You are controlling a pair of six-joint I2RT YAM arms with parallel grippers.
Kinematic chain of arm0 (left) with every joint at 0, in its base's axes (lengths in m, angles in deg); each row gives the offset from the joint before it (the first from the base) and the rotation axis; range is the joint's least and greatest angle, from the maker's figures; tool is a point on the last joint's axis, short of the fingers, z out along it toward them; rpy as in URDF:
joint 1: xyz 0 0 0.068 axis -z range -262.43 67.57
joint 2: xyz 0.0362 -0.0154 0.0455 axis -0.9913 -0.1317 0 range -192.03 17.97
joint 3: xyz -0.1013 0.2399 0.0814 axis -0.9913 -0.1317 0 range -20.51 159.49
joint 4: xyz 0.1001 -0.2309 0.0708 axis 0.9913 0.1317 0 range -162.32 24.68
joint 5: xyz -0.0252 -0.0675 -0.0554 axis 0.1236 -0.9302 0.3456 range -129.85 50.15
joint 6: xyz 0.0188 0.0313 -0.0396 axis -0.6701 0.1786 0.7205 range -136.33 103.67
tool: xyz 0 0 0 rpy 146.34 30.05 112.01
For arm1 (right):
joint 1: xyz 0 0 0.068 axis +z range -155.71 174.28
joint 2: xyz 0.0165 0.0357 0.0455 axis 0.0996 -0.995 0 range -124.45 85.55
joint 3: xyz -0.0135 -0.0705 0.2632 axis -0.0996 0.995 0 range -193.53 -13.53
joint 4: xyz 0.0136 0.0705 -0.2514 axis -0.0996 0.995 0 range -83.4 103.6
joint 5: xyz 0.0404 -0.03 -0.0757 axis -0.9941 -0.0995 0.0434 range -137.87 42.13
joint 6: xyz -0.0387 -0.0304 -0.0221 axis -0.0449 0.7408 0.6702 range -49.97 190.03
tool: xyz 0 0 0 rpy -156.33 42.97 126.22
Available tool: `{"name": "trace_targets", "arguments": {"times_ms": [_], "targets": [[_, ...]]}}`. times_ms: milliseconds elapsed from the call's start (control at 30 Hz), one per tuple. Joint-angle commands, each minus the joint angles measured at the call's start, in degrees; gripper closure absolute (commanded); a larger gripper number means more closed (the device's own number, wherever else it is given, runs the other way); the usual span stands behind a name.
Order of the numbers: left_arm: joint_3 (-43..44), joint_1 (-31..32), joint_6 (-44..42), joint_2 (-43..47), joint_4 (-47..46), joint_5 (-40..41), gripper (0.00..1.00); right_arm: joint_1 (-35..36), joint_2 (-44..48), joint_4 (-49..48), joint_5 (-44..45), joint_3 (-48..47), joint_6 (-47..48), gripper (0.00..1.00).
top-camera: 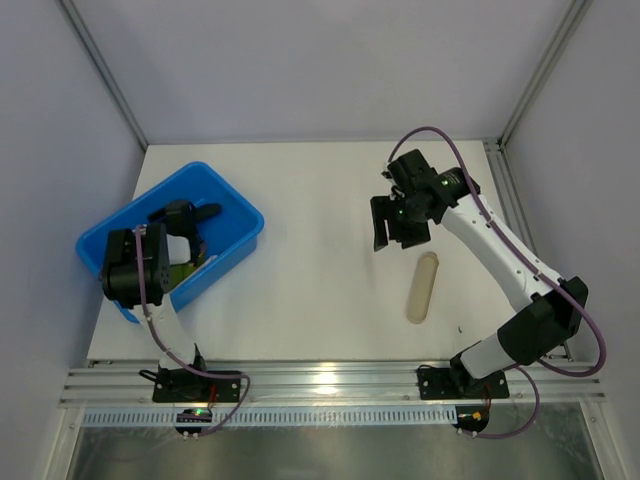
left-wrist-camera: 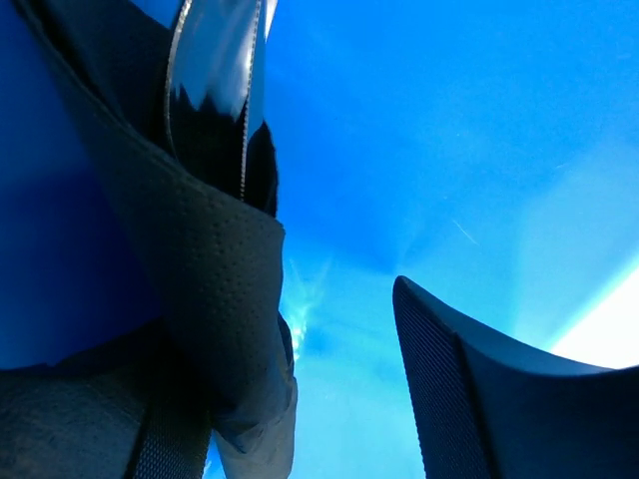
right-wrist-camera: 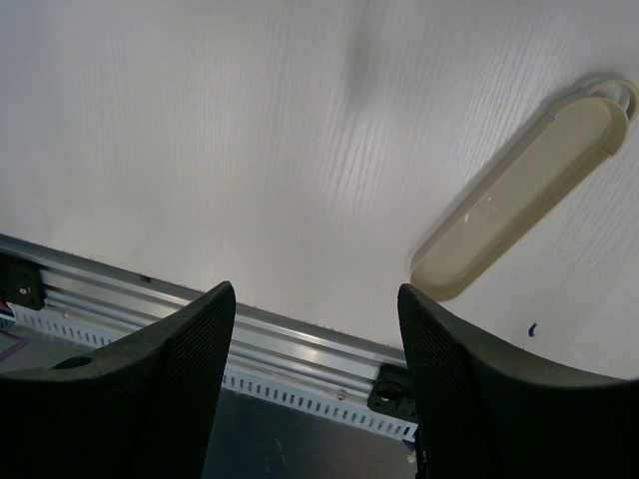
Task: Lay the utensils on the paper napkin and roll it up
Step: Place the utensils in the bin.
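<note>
You're down inside the blue tub (top-camera: 250,236) with the left fingers (left-wrist-camera: 479,399), and they're standing apart with nothing pinched between them. The black paper napkin (left-wrist-camera: 200,289) is draping against the left-hand finger in the wrist view, clear of the other one. A shiny utensil (left-wrist-camera: 210,60) is showing above it, its long axis running up and away from the fingertips. So the task's things are lying in the tub, not out on the counter (top-camera: 320,250). Your right fingers (right-wrist-camera: 489,389) are hanging wide and empty, well apart from the tub, near the beige tray (top-camera: 423,287). The left arm's nearer, so I'd close across that axis.
</note>
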Motion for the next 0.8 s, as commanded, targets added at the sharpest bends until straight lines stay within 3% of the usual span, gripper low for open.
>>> {"name": "trace_targets", "arguments": {"times_ms": [0, 167, 233, 367, 633, 767], "targets": [[0.64, -0.36, -0.23, 1.95, 12.34, -0.36, 0.33, -0.28, 2.89, 0.11, 0.91, 0.10, 0.31, 0.30], [3.80, -0.45, 2.23, 4.68, 24.81, -1.24, 0.22, -0.28, 3.42, -0.24, 1.00, 0.45, 0.13, 0.30], [5.12, -0.45, 2.14, 5.47, 27.37, -1.24, 0.19, -0.19, 3.95, -0.51, 0.83, 0.71, 0.04, 0.30], [6.18, -0.45, 1.96, 5.91, 29.93, -1.86, 0.05, -0.28, 4.74, -0.60, 0.91, 1.41, 0.04, 0.30], [7.94, -0.45, 1.44, 6.35, 34.58, -2.56, 0.01, -0.37, 6.32, -0.86, 1.00, 2.64, -0.13, 0.30], [9.95, -0.45, 2.31, 7.06, 43.43, -2.13, 0.01, -0.46, 6.85, -1.21, 0.74, 3.00, -0.13, 0.30]]}}
